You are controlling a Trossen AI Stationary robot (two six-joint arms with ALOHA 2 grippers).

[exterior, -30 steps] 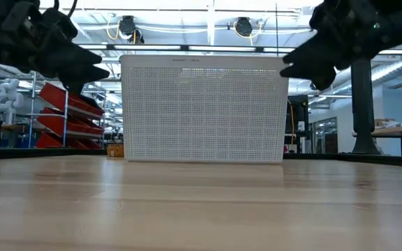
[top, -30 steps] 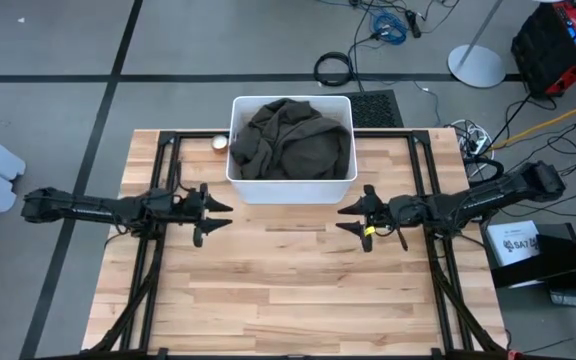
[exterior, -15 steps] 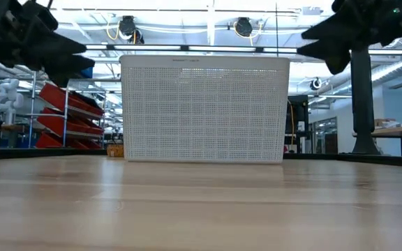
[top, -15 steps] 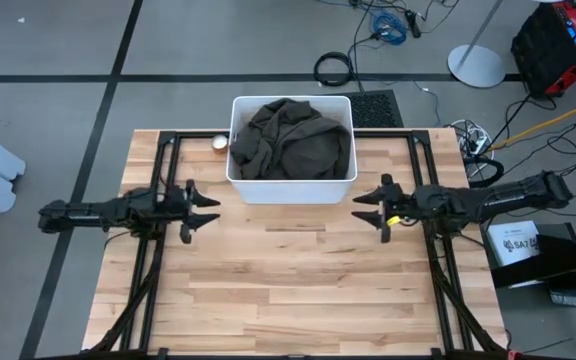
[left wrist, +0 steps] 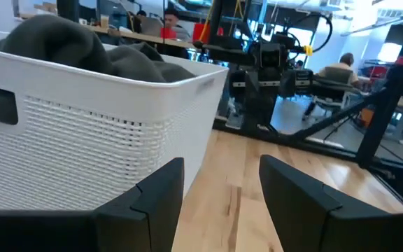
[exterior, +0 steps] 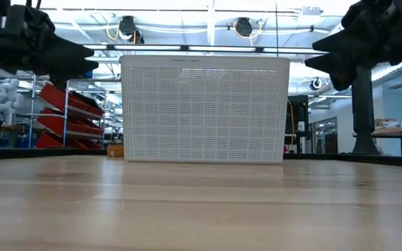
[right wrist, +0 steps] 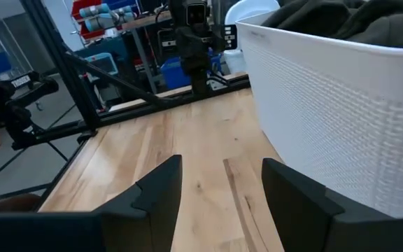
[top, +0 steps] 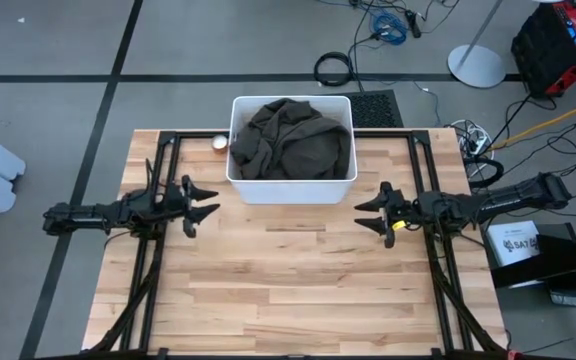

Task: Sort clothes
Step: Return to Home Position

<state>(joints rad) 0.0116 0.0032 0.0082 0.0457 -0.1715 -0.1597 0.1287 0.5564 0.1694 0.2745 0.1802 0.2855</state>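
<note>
My left pincer (top: 209,201) has drawn back toward the left edge of the tabletop (top: 288,285), fingers spread and empty, just off the near left corner of the bin (top: 290,193). The clothes (top: 293,140) lie heaped in that bin at the middle of the far edge, dark olive on top. My right pincer (top: 361,213) has likewise retreated rightward, spread and empty, so I judge the sorting finished.

Both arms are drawn back outward, level and well above the table, the left gripper (top: 209,201) and the right gripper (top: 364,213) facing each other with fingers (left wrist: 158,192) spread apart.
</note>
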